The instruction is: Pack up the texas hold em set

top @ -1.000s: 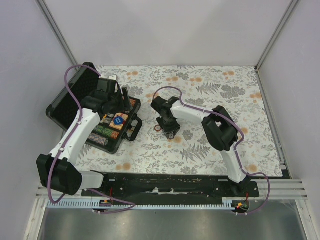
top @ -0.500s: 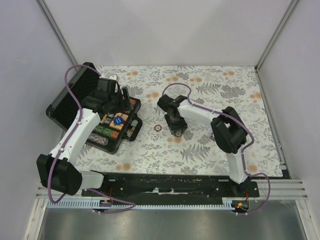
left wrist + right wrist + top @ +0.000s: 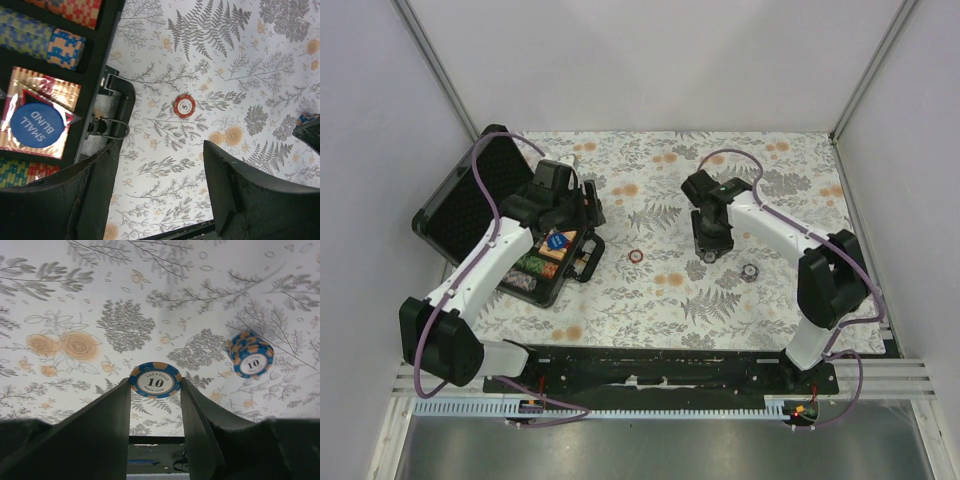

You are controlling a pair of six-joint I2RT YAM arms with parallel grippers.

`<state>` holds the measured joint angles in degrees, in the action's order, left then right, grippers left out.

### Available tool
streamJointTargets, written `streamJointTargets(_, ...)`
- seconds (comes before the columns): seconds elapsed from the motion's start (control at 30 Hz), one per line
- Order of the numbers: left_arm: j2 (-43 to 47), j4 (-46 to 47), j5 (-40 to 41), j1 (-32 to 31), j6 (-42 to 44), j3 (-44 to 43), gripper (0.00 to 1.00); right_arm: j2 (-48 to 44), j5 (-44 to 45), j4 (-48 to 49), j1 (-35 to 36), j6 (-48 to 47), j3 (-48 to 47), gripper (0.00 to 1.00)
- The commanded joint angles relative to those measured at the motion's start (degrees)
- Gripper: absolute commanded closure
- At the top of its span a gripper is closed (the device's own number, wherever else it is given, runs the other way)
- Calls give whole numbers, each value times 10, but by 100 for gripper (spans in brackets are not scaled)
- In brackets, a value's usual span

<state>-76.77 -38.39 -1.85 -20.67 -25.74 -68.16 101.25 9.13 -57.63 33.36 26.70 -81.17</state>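
Left jaws: open wide, nothing between them, above the tabletop [image 3: 770,200] just beside the case [image 3: 460,205].
Red chip [image 3: 184,106]: flat on the tabletop, marked 5, beyond the left jaws' tips and in line with the gap, touching neither finger.
Case: open at the left of the tabletop, lid laid back, handle [image 3: 107,127] facing the red chip.
Chip rows [image 3: 42,40]: striped, lying in the case's troughs.
Card box [image 3: 30,82]: in the case between chip rows, with a blue button [image 3: 37,125] reading SMALL BLIND on top.
Right jaws: closed on a blue chip [image 3: 155,380] marked 10, pinched by its edge between both tips, over the tabletop well apart from the case.
Blue stack [image 3: 251,360]: on the tabletop to the right of the right jaws, near but not touching them, top chip marked 10.
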Motion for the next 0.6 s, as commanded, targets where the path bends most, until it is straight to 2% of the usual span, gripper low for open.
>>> streamJointTargets(0.0,-15,36,-16,-27,-28,1,26,-57,13,-23,-34,22,41,53)
streamJointTargets(0.57,-96,69,-62,-111,-68,-23,27,-118,28,-8,-135,46,135,53)
